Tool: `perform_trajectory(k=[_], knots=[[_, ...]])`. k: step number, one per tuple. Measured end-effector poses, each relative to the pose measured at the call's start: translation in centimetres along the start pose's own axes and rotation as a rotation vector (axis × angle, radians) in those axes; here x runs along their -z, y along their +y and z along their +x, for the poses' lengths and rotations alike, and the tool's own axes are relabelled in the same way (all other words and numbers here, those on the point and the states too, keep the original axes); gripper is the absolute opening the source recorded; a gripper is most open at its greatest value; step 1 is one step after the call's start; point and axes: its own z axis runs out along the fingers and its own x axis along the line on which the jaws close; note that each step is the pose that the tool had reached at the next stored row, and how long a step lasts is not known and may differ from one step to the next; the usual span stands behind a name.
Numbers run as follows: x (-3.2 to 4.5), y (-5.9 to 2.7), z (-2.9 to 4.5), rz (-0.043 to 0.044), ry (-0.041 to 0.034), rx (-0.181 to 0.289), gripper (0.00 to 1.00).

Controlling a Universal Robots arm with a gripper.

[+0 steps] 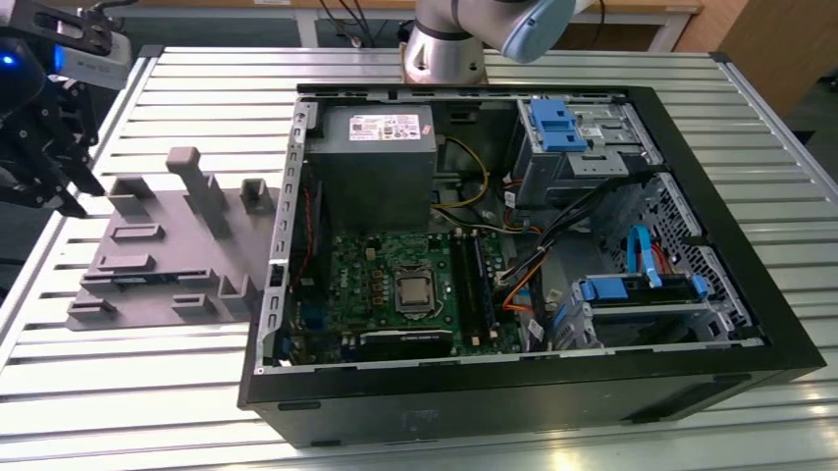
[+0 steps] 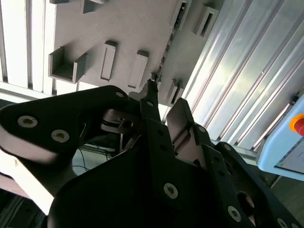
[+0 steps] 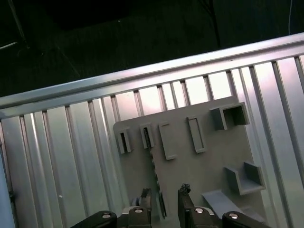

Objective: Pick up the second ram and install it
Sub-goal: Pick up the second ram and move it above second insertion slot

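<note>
The pincer (image 2: 165, 97) is closest to the lens in both wrist views. Its two dark fingers (image 3: 184, 191) are spread apart with a clear gap between them, and they grip nothing. In the exterior view the pincer (image 1: 53, 191) hangs at the far left, over the bench's edge beside the tray.

The bench (image 1: 196, 98) is made of ribbed aluminium slats. In the first wrist view its raised edge rail runs across with dark floor beyond, and a band of bare slats (image 3: 71, 152) lies between that rail and the tray. This leaves free room on that side.

The black computer case (image 1: 524, 392) lies opened on the bench and takes up most of the exterior view's right. Its wall is just beside the tray.

The grey tray (image 1: 171, 260) is a flat moulded plate with upright blocks and small slotted holders. In the first wrist view its bare face (image 3: 213, 156) stretches away from the fingers.

The second ram (image 3: 153, 161) stands on its long edge in the tray. It is thin and dark, with a toothed edge showing. One end sits in a slotted holder and the other sits in another. In the second wrist view the stick (image 2: 166, 47) runs away from the fingertips, between raised blocks.
</note>
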Motion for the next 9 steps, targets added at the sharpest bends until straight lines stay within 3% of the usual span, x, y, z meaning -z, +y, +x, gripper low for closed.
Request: perform_trajectory(k=[6, 9], knots=[[-0.55, -0.02, 0.00, 0.0001, 0.0042, 0.107, 0.36], [-0.85, -0.03, 0.05, 0.0002, 0.0049, 0.124, 0.36]])
